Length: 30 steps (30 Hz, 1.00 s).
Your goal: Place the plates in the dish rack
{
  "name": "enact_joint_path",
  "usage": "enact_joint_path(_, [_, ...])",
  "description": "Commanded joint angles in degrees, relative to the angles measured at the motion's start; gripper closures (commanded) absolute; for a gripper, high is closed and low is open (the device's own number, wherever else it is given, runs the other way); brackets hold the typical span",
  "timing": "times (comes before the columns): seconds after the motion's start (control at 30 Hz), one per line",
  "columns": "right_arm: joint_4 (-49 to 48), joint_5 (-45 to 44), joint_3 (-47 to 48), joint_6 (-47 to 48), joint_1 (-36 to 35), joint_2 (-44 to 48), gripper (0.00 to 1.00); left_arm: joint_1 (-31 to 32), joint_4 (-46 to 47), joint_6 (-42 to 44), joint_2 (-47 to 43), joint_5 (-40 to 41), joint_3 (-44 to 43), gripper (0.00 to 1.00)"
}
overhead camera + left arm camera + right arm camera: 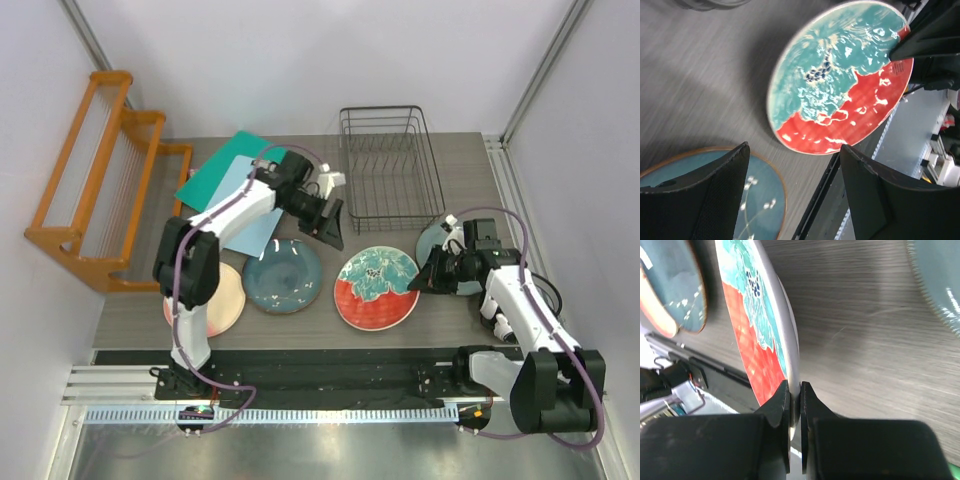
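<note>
Pinching the right rim of the red-and-teal floral plate (747, 335), the right tool (795, 390) has its fingers drawn narrow, one on each face of the rim (the wrist view shows this plainly). Whether that rim is raised off the counter (130, 312) I cannot tell.

- The floral plate sits in the near middle of the counter, just near of the dish rack (390, 165) and outside it.
- Dark teal speckled plate (282, 277): flat on the counter, just left of the floral plate and apart from it.
- Pink-and-cream plate (222, 300): near left, partly under the left arm. Its edge meets the teal plate; which lies over which is unclear.
- Pale grey-green plate (432, 240): right side, near the rack's near right corner, mostly hidden behind the right arm.
- Left tool (330, 225): hangs over the counter between the teal plate and the rack's near left corner. Its fingers are spread wide and hold nothing. Its wrist camera looks down on the floral plate and part of the teal one.
- The dish rack stands at the far middle of the counter, with its thin dividers upright.
- Light blue clipboard (228, 192): far left, lying on a green board (222, 160) and partly under the left arm.
- Orange wooden rack (100, 180): off the counter's left edge.
</note>
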<state>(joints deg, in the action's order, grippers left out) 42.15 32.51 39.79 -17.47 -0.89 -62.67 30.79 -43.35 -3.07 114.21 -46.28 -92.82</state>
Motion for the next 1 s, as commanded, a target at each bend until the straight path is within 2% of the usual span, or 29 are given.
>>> enact_joint_path(0.0, [0.83, 14.67, 6.78, 1.83, 1.84, 5.89, 0.99, -5.29, 0.18, -2.2, -8.38, 2.6, 5.0, 0.26])
enact_joint_path(0.1, [0.83, 17.93, 9.33, 1.92, 2.2, 6.69, 0.99, -8.72, 1.86, -3.69, -11.55, -0.55, 10.54, 0.27])
enact_joint_path(0.27, [-2.68, 23.12, 10.13, -0.1, 2.56, 5.55, 0.99, -9.25, 8.1, -4.92, -15.42, -4.86, 16.87, 0.28])
enact_joint_path(0.4, [-8.13, 24.09, 10.21, -4.49, 2.64, 3.88, 0.99, -8.81, 9.78, -7.21, -14.11, -7.94, 16.7, 0.3])
enact_joint_path(0.57, [-10.41, 23.3, 12.06, -5.11, 2.64, -0.43, 0.99, -8.55, 13.91, -11.34, -14.9, -11.46, 16.27, 0.35])
enact_joint_path(0.8, [-18.68, 24.08, 12.59, -10.21, 2.29, -3.86, 0.99, -5.3, 15.66, -13.27, -13.14, -12.78, 15.56, 0.4])
enact_joint_path(0.97, [-19.39, 24.79, 13.47, -10.39, 1.41, -4.82, 0.99, -3.54, 15.84, -13.8, -10.95, -12.96, 13.54, 0.42])
